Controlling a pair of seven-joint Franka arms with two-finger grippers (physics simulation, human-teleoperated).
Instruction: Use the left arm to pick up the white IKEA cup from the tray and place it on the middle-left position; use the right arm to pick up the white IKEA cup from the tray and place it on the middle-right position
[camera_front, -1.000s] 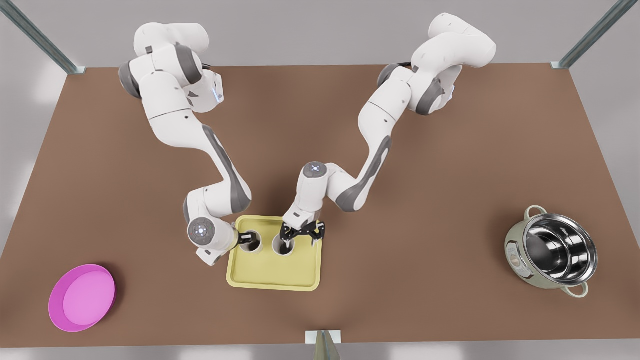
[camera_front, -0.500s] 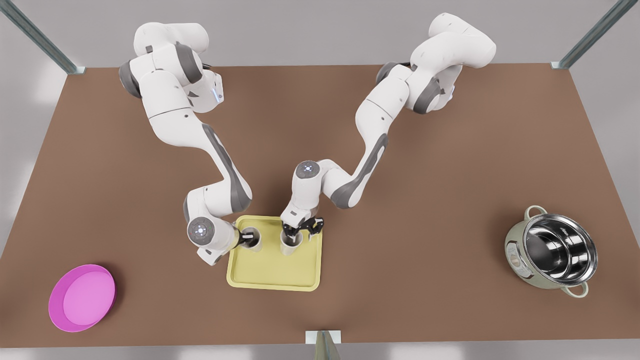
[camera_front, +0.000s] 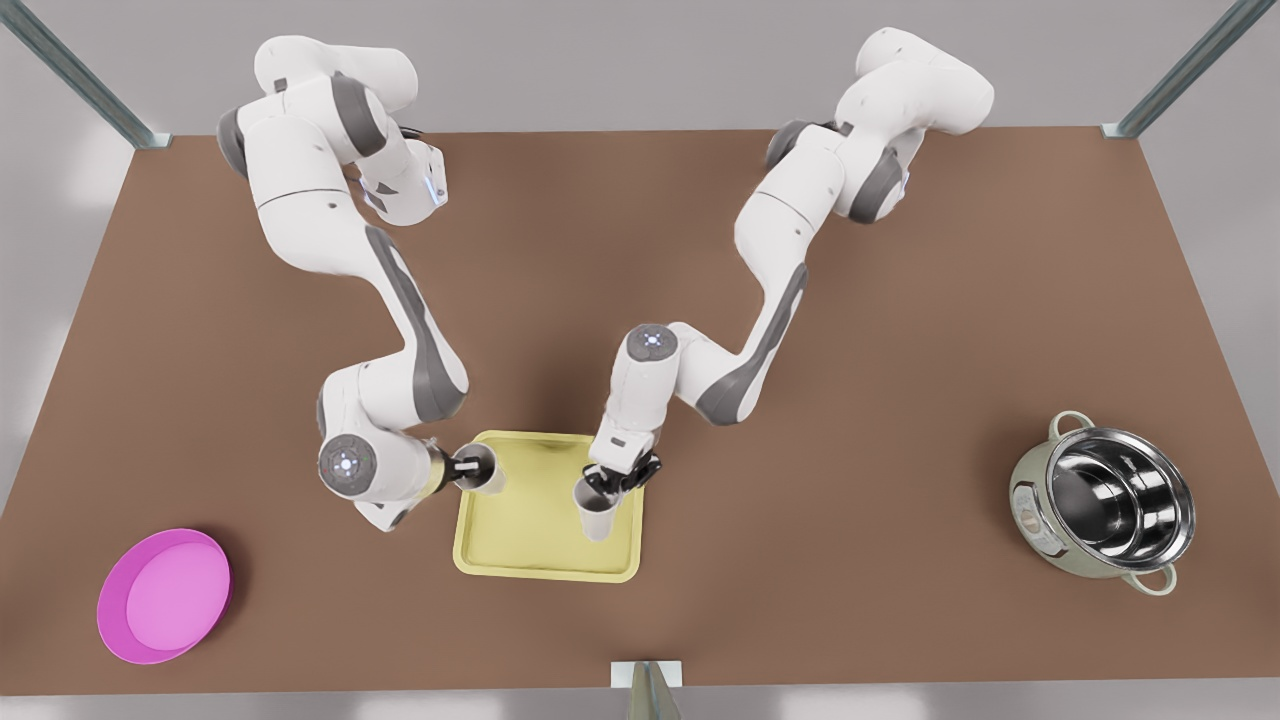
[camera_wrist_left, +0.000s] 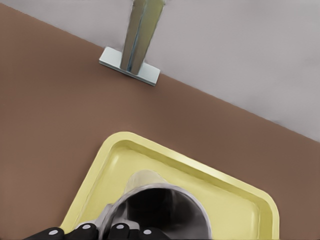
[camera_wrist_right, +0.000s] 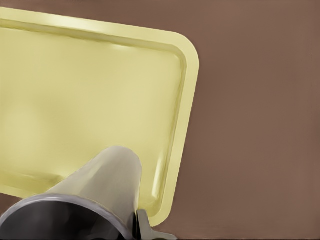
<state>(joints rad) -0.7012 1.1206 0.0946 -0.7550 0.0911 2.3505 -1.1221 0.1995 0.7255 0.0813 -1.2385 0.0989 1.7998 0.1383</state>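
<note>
Two white cups are each held by a gripper over the pale yellow tray (camera_front: 540, 545). My left gripper (camera_front: 476, 468), on the front view's right, is shut on one cup (camera_front: 487, 472) over the tray's right part. In the left wrist view this cup (camera_wrist_left: 160, 207) shows its dark inside, with the black fingertips (camera_wrist_left: 85, 230) on its rim and the tray (camera_wrist_left: 125, 142) below. My right gripper (camera_front: 606, 485) is shut on the other cup (camera_front: 597, 515) at the tray's left rim. The right wrist view has that cup (camera_wrist_right: 102, 187) above the tray (camera_wrist_right: 100, 90).
A round magenta dish (camera_front: 165, 595) lies at the front view's lower left. A steel pot (camera_front: 1105, 505) with cream handles stands at the right. A metal post (camera_front: 646, 685) rises at the table's near edge and shows as the post (camera_wrist_left: 140, 37) in the left wrist view.
Both cups have come up off the tray floor. The right arm drew its cup to the front view's left, to the tray's rim. The left arm carried its cup rightward.
</note>
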